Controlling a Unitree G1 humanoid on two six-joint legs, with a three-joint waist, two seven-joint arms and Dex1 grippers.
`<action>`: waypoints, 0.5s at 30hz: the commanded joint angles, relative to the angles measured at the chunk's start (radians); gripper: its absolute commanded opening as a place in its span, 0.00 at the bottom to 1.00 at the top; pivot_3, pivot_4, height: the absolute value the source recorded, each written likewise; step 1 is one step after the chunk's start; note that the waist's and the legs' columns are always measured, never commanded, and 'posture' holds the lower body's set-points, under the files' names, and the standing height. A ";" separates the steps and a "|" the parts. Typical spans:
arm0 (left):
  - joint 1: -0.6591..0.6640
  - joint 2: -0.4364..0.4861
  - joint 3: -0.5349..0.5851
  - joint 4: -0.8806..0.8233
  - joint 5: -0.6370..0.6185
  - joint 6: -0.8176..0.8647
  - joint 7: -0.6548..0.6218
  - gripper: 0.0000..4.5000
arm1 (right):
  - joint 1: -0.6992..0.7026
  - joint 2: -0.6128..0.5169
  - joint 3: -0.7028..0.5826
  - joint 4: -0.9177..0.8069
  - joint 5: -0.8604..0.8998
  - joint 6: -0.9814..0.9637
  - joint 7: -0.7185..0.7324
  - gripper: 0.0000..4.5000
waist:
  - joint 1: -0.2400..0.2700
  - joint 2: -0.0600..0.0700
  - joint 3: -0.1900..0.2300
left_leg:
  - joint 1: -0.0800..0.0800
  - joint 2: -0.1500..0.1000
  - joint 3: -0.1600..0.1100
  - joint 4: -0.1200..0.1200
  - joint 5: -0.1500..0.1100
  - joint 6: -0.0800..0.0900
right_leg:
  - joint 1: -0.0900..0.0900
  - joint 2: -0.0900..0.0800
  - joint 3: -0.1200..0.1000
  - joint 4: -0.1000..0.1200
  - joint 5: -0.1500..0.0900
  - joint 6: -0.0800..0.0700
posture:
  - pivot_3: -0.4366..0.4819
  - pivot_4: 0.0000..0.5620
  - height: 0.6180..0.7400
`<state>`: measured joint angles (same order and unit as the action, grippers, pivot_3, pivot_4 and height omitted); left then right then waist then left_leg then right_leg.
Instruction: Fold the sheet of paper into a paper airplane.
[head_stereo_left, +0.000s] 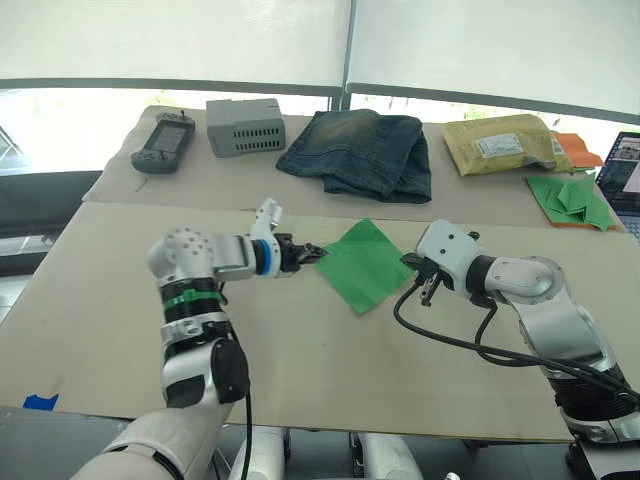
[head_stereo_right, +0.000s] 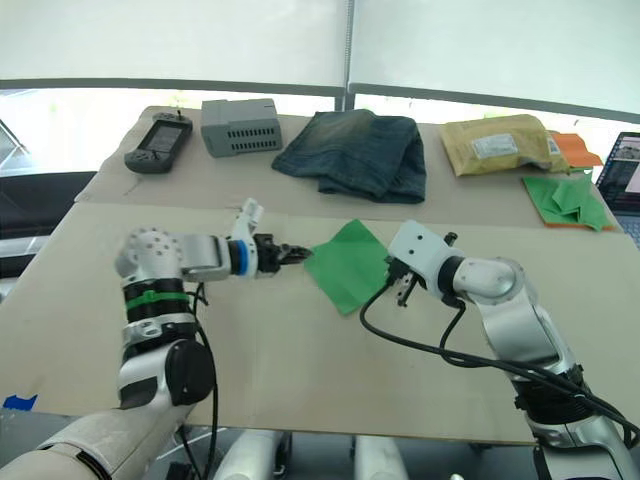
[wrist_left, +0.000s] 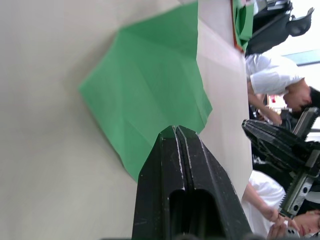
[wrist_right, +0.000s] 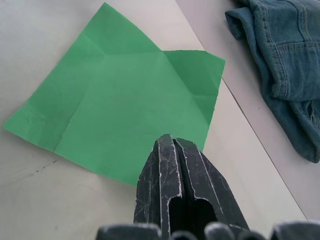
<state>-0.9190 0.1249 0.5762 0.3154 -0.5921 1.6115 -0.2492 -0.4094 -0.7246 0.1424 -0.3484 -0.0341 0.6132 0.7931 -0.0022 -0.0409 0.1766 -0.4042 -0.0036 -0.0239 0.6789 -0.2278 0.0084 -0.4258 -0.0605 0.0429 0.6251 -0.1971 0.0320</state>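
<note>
Sheet of paper (head_stereo_left: 366, 263): flat on cardboard-covered table (head_stereo_left: 300, 370), mid-table, between both grippers; sits as diamond, corners toward far, near, left, right; crease lines visible, one far corner folded over. No clear long axis. Left gripper (head_stereo_left: 314, 253): fingers pressed together, tips at sheet's left corner, nothing held. Right gripper (head_stereo_left: 409, 262): fingers closed, tips at sheet's right edge, nothing held. Blue jeans (head_stereo_left: 362, 150) well beyond sheet.

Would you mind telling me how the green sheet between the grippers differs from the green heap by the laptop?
The sheet is one creased piece lying open on the near board; the heap is several folded pieces stacked on an orange sheet on the far table. Both grippers point at the sheet; none is near the heap. Both are bright green.
</note>
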 joint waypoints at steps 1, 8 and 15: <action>-0.004 0.068 -0.078 -0.082 -0.041 0.003 -0.035 0.12 | -0.014 -0.007 -0.013 -0.005 -0.004 -0.024 -0.015 0.00 | 0.002 0.000 0.000 | 0.000 0.000 0.000 0.000 0.000 0.000 | 0.000 0.000 0.000 0.000 0.000 -0.001 | 0.48 0.27 0.91; -0.001 0.003 -0.041 0.003 0.010 -0.058 0.016 0.61 | -0.028 0.002 0.003 0.013 -0.006 -0.035 -0.020 0.00 | 0.009 0.000 0.000 | 0.000 0.000 0.000 0.000 0.000 -0.001 | 0.000 -0.001 0.000 -0.001 0.001 -0.002 | 0.48 0.27 0.91; -0.031 -0.064 -0.065 0.140 0.039 -0.201 0.054 0.61 | -0.023 -0.008 -0.014 -0.009 -0.002 -0.019 -0.023 0.00 | 0.001 0.000 0.000 | 0.000 0.000 0.000 0.000 0.000 -0.001 | 0.000 0.000 0.000 -0.001 0.001 -0.002 | 0.48 0.27 0.91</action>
<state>-0.9076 0.0664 0.5210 0.4392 -0.5510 1.4591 -0.2001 -0.4194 -0.7194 0.1561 -0.3221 -0.0349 0.5991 0.7831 -0.0014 -0.0410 0.1767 -0.4043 -0.0037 -0.0237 0.6783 -0.2279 0.0077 -0.4259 -0.0606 0.0429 0.6244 -0.1958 0.0299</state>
